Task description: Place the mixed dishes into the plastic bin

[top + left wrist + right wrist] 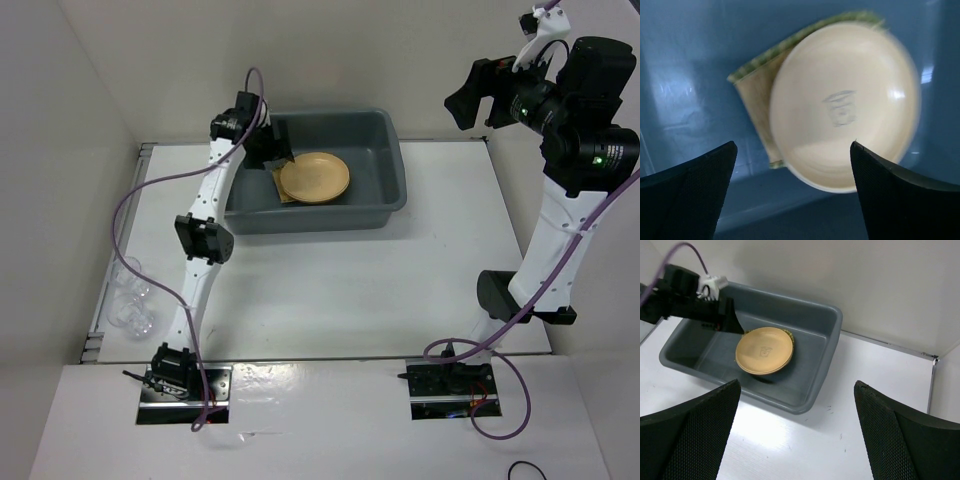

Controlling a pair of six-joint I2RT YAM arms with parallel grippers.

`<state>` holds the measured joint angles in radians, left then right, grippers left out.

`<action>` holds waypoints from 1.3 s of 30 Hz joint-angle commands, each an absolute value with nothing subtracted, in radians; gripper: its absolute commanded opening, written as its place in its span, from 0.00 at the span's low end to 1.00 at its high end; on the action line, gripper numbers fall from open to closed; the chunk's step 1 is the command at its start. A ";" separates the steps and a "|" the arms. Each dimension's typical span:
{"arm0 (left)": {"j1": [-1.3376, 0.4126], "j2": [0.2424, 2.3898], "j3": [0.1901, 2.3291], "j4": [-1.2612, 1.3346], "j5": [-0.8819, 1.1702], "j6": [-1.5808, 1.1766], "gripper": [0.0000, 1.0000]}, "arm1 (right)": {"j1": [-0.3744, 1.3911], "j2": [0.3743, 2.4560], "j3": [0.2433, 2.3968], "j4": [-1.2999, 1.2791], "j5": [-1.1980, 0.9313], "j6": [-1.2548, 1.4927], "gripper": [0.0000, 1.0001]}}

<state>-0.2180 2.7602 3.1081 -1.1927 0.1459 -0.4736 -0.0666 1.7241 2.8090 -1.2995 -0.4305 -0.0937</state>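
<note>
In the top view, the bin (318,222) is seen at the far middle of the table (400,275), a little to the left. A plate (314,176) is laid inside it on the tray (277,183), of which only a strip at the plate's left edge is shown. The left gripper (284,156) is held inside the bin over its left part, just beside the plate. The right gripper (466,100) is raised high at the far right, well apart from the bin. The cups (131,300) are found at the table's left edge, near the left arm (they are clear and hard to count).

In the left wrist view, the left gripper (792,145) is seen spread wide, with nothing held between its fingers (690,200). The plate (845,105) is viewed from above, slightly blurred, and the tray (756,82) is shown under it, a corner left uncovered on the bin's floor (690,60).

In the right wrist view, the right gripper (797,384) is likewise spread wide and empty. The bin (836,326) is seen whole from above, with the plate (764,351) near its middle and a sliver of tray (789,335) at the plate's edge. The left gripper (733,323) is seen just beside the plate.
</note>
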 commanded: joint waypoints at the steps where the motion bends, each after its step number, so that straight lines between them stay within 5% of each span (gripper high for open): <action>1: -0.242 2.577 3.134 -1.056 0.185 -0.454 1.00 | -0.074 1.724 2.835 -1.296 -0.440 -0.086 0.98; 5: -0.252 2.568 3.134 -1.092 0.289 -0.514 1.00 | -0.074 1.733 2.855 -1.296 -0.440 -0.086 0.98; 10: -0.247 2.513 3.123 -1.299 -0.162 -0.597 1.00 | -0.074 1.733 2.855 -1.296 -0.449 -0.086 0.98; 13: -0.348 2.345 2.923 -1.299 -0.659 -0.600 1.00 | -0.074 1.733 2.855 -1.296 -0.460 -0.086 0.98; 15: -0.325 2.278 2.832 -1.299 -0.727 -0.646 1.00 | -0.074 1.733 2.855 -1.296 -0.469 -0.086 0.98; 18: -0.264 2.000 2.413 -1.299 -0.847 -0.881 1.00 | -0.074 1.743 2.864 -1.296 -0.480 -0.086 0.98; 21: -0.200 1.805 1.948 -1.140 -0.815 -0.930 1.00 | -0.074 1.753 2.875 -1.296 -0.491 -0.086 0.98; 28: 0.116 1.385 1.369 -0.858 -0.508 -0.919 1.00 | -0.074 1.789 2.905 -1.296 -0.526 -0.066 0.98; 39: 0.313 1.482 1.256 -0.893 -0.408 -0.891 1.00 | -0.074 1.796 2.918 -1.296 -0.557 -0.066 0.98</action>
